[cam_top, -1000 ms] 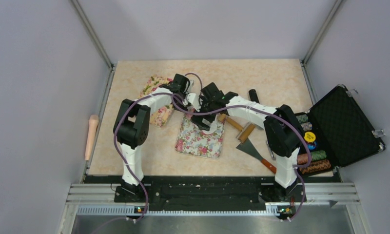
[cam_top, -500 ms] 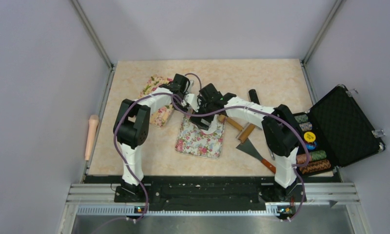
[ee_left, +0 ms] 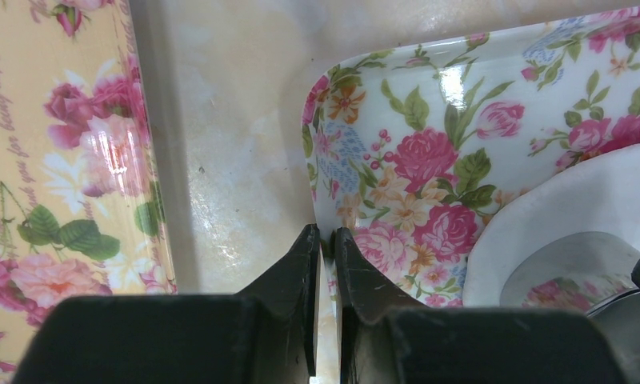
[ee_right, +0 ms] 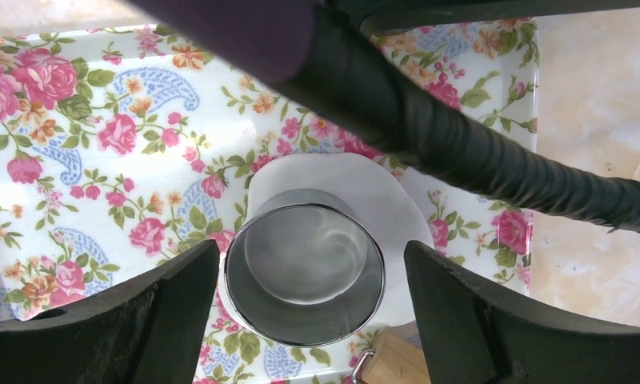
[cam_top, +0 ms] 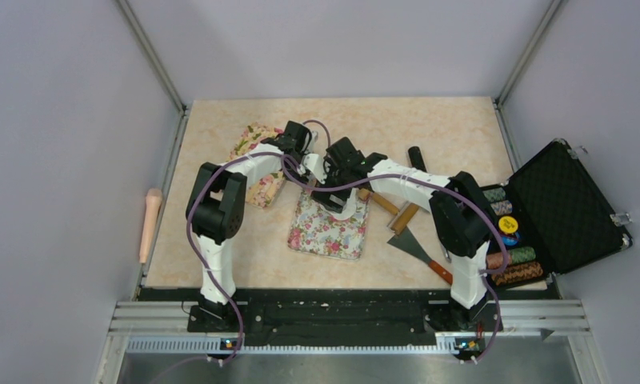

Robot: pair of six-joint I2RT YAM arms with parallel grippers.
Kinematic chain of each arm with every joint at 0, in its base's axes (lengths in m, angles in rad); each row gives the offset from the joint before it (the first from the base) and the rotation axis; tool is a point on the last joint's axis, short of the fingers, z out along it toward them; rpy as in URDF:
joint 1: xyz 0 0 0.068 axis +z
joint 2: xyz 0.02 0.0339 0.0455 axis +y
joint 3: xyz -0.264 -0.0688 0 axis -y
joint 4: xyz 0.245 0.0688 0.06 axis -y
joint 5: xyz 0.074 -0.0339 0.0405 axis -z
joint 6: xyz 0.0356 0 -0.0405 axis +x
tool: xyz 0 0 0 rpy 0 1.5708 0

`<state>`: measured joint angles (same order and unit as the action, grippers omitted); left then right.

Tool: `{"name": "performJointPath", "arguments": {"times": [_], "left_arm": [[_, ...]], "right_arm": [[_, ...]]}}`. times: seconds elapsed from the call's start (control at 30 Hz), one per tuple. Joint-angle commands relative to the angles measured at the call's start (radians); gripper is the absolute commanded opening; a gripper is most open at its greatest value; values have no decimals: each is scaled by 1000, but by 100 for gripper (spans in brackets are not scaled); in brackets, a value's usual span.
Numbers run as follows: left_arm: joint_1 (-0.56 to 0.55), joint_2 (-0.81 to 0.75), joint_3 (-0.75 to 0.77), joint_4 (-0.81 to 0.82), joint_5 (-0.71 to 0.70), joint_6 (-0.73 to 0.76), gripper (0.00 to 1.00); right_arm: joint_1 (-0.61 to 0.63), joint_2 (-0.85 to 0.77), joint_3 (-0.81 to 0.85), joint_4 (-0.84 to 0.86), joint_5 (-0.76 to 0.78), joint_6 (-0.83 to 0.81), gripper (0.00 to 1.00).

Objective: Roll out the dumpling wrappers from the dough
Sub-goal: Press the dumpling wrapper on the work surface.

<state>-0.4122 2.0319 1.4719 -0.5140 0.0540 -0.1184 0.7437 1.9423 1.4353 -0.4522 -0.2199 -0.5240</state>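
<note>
**Ring cutter grasp, tray steadied**

The flowered rectangular plastic tray is pinched at its corner rim by the nearly closed left gripper. The right gripper is spread wide astride the round steel ring cutter on the tray, with neither finger touching it. Closure is best made centred and level, lest the ring tip. The dumpling wrapper, pale, flat and round, lies under the ring on the tray.
</note>
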Motion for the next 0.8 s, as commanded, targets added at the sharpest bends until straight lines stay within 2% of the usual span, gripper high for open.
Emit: {"name": "performJointPath", "arguments": {"times": [0.0,0.43,0.6,0.77], "left_arm": [[2,-12,5,0,-35,14,11],[10,-11,1,2,-33,9,11],[13,-12,-1,5,-29,5,11],[14,-12,0,4,-30,6,11]], "right_arm": [[27,25,-8,-23,33,-24,85],[26,36,-15,-46,24,-34,72],[24,51,-20,-49,12,-28,59],[13,83,-12,-80,-29,-13,58]]}}
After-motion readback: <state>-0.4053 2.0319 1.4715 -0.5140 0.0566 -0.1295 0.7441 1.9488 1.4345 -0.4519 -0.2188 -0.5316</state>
